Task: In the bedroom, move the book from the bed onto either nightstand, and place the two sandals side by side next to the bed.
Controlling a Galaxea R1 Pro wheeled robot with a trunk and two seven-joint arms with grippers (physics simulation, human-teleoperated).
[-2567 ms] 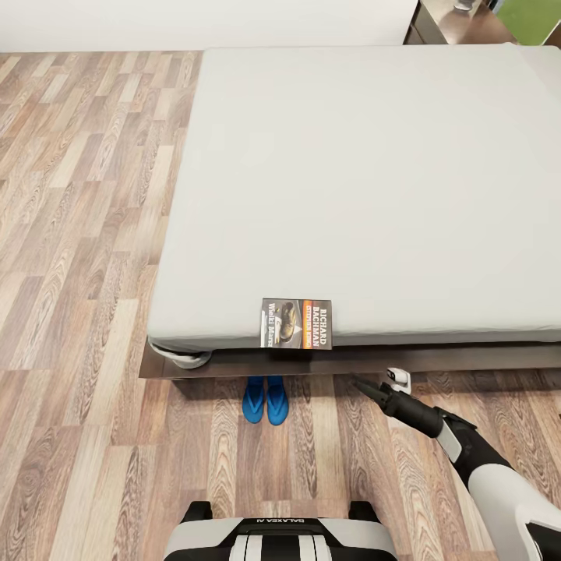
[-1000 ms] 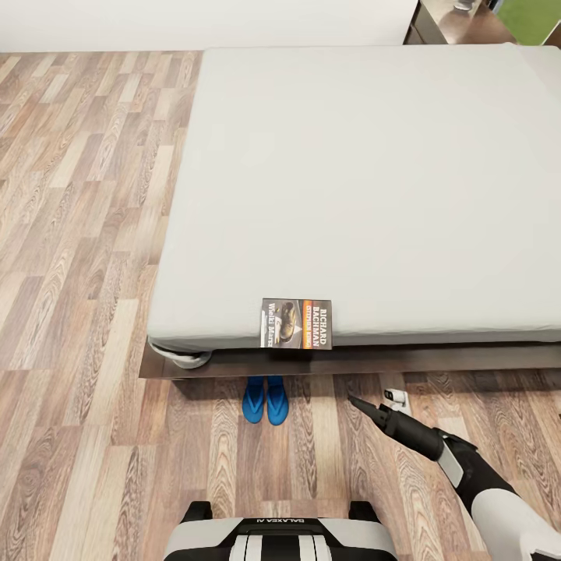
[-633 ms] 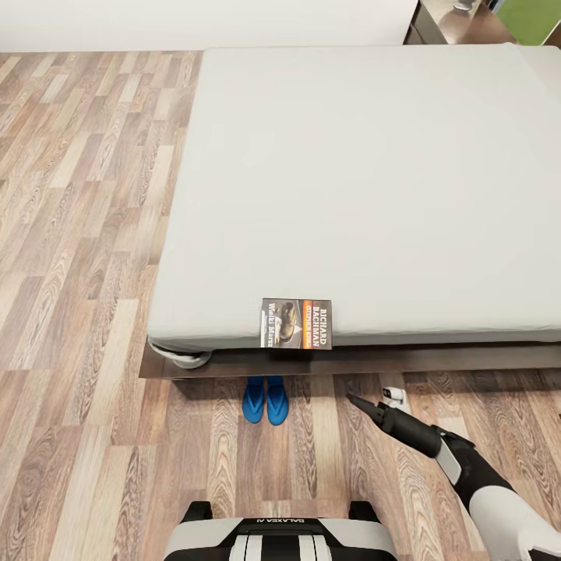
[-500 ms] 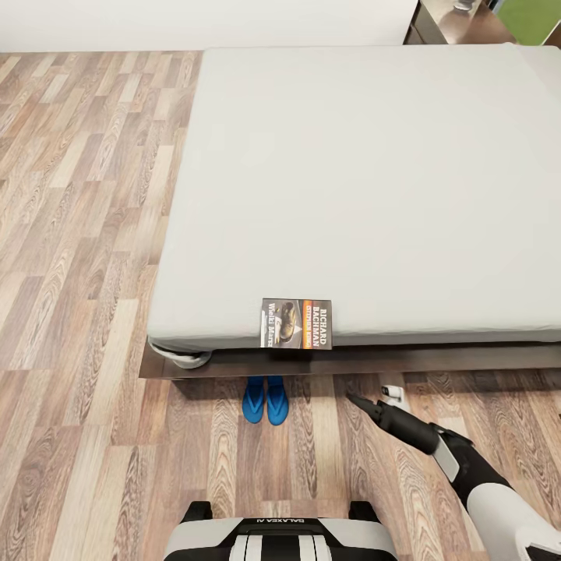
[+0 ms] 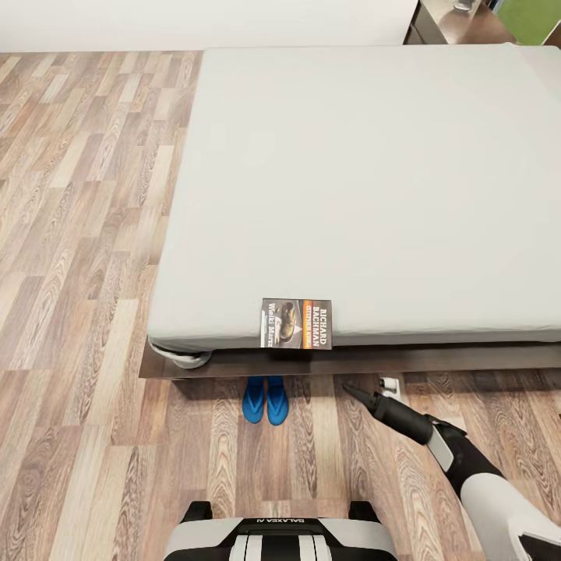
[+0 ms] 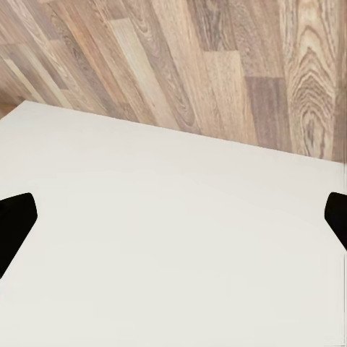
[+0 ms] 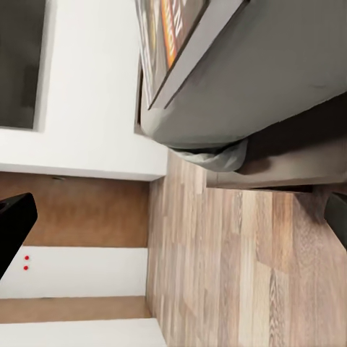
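Observation:
The book (image 5: 296, 323) lies flat at the near edge of the light-grey bed (image 5: 366, 179), its cover overhanging the mattress front. Both blue sandals (image 5: 263, 400) sit side by side on the floor just below it, heels under the dark frame. My right gripper (image 5: 366, 387) hovers low over the floor, right of the sandals and close to the bed frame, open and empty. In the right wrist view the book (image 7: 170, 36) rests on the mattress corner (image 7: 246, 79), beyond my open right gripper (image 7: 173, 217). My left gripper (image 6: 173, 220) is open over a white surface.
Wood-plank floor (image 5: 78, 234) stretches wide to the left of the bed and in front of it. A brown wooden cabinet top (image 5: 456, 23) stands beyond the bed's far right corner. My own base (image 5: 280, 534) is at the picture's lower edge.
My right gripper has drifted slightly left and toward the bed frame. The book, sandals and camera have stayed put.

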